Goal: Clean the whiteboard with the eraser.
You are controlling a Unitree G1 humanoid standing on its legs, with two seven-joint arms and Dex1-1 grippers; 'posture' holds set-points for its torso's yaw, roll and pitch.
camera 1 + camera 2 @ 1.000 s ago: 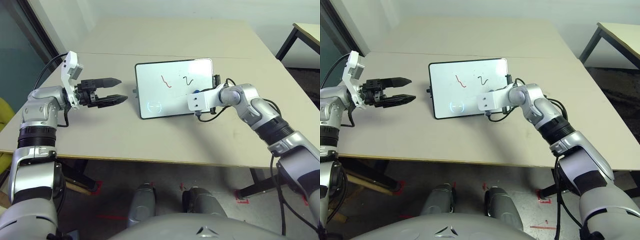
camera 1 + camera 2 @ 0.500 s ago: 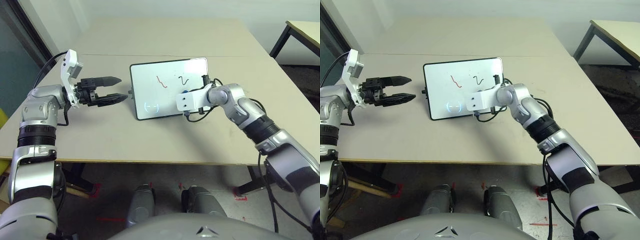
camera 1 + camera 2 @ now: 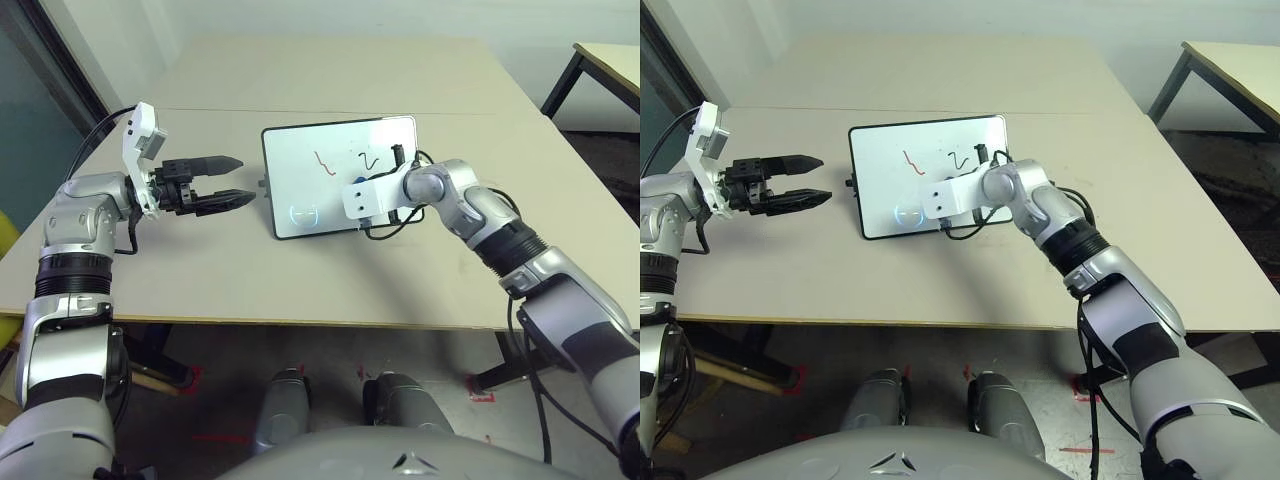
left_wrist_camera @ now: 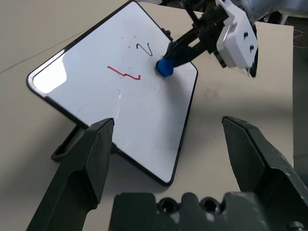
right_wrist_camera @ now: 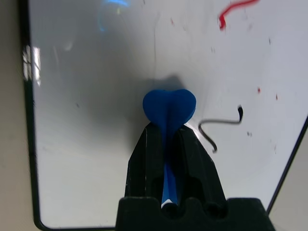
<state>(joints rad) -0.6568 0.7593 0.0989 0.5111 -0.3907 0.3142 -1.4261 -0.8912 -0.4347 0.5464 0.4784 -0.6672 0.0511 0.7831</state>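
The whiteboard (image 3: 335,195) stands propped at a tilt in the middle of the table, with a red squiggle (image 3: 322,163), a black squiggle (image 3: 372,160) and a faint bluish circle (image 3: 303,213) on it. My right gripper (image 5: 166,130) is shut on the blue eraser (image 5: 169,107), whose end presses on the board just beside the black squiggle. The eraser (image 4: 164,67) also appears in the left wrist view, below that squiggle. My left gripper (image 3: 245,178) hovers open to the left of the board, pointing at it, with nothing between its fingers.
The beige table (image 3: 300,280) has a seam running across it behind the board. Its front edge lies near my body. A second table (image 3: 605,60) stands at the far right, and a dark frame (image 3: 60,60) runs along the left.
My right gripper has slid the eraser leftward across the board toward its middle. The left arm holds its place. The camera has shifted slightly.
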